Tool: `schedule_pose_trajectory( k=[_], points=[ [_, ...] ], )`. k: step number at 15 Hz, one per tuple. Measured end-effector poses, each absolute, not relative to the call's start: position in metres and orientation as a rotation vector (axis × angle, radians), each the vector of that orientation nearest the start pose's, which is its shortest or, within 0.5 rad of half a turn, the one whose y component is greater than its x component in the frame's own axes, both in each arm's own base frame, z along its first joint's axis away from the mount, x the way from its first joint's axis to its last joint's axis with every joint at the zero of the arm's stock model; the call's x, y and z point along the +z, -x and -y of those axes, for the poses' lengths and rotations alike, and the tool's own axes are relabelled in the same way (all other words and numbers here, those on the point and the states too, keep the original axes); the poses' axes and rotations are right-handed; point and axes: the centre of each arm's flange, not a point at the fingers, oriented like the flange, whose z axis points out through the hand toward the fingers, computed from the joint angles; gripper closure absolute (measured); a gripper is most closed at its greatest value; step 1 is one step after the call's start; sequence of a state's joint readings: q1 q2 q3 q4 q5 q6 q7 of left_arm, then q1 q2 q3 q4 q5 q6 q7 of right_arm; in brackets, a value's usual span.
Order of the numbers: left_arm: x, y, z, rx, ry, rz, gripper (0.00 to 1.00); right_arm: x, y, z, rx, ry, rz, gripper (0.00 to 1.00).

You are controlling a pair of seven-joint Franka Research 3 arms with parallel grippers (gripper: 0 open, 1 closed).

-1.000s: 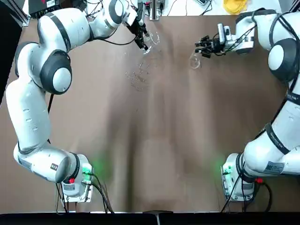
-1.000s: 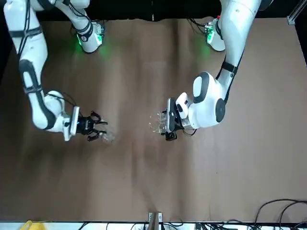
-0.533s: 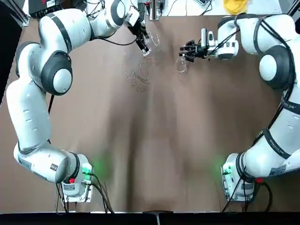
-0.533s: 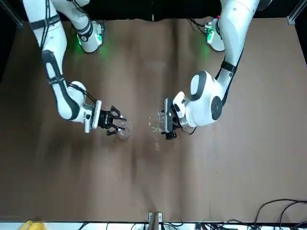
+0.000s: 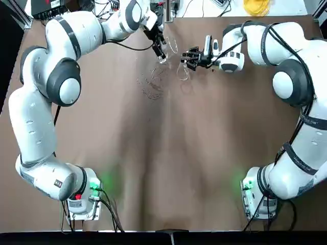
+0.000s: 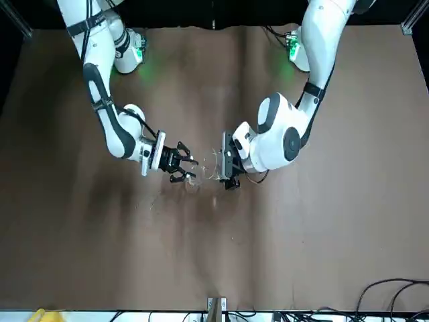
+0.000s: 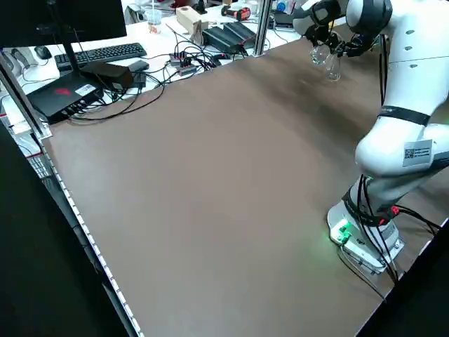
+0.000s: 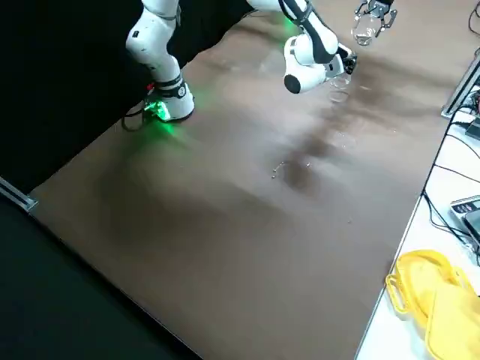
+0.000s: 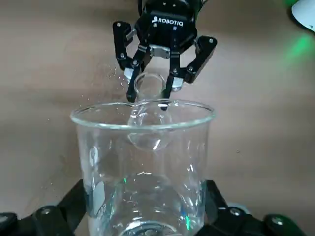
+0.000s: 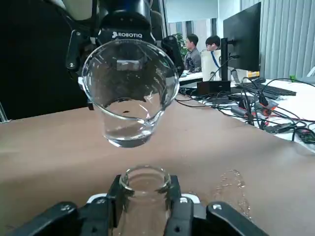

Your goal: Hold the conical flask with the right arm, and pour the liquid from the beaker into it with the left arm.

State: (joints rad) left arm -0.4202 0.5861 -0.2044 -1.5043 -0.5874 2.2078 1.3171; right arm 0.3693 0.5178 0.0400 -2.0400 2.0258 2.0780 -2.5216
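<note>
The beaker [image 5: 168, 43] is clear glass and hangs tipped above the far middle of the table, with my left gripper [image 5: 162, 51] shut on it. A little liquid lies in the beaker [image 10: 130, 93]. Just to its right my right gripper [image 5: 185, 60] is shut on the neck of the conical flask [image 5: 182, 72]. In the front view the conical flask [image 6: 193, 180] sits slightly lower than the beaker [image 6: 213, 164], a small gap apart. The right wrist view has the flask's open mouth [image 10: 145, 179] below and in front of the beaker. The left wrist view looks through the beaker [image 9: 142, 162] at the flask [image 9: 147, 86].
Spilled drops [image 5: 150, 87] glisten on the brown table below the glassware, also as a wet patch [image 10: 231, 184]. A yellow object [image 5: 255, 6] and cables lie past the far edge. A desk with a keyboard [image 7: 98, 53] stands beside the table; people sit in the background.
My right gripper has carried the conical flask leftward across the far side of the table, up next to the beaker. The left gripper has barely moved with the beaker.
</note>
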Motion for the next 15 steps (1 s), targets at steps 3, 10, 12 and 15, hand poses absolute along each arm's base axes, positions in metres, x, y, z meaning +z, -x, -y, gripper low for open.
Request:
schedule_pose_trajectory(
  k=[3, 10, 12, 15],
  points=[
    [0.352, -0.586, 0.421, 0.413, -1.825, 1.858, 0.02, 0.195, -0.526, -0.288, -1.198, 1.581, 1.117, 0.61],
    [0.351, -0.583, 0.425, 0.383, -1.843, 1.931, 0.02, 0.191, -0.512, -0.31, -1.154, 1.605, 1.126, 0.61],
    [0.351, -0.579, 0.431, 0.379, -1.834, 1.942, 0.02, 0.191, -0.508, -0.318, -1.152, 1.602, 1.117, 0.61],
    [0.351, -0.574, 0.437, 0.374, -1.825, 1.955, 0.02, 0.192, -0.506, -0.323, -1.15, 1.598, 1.117, 0.61]
  ],
)
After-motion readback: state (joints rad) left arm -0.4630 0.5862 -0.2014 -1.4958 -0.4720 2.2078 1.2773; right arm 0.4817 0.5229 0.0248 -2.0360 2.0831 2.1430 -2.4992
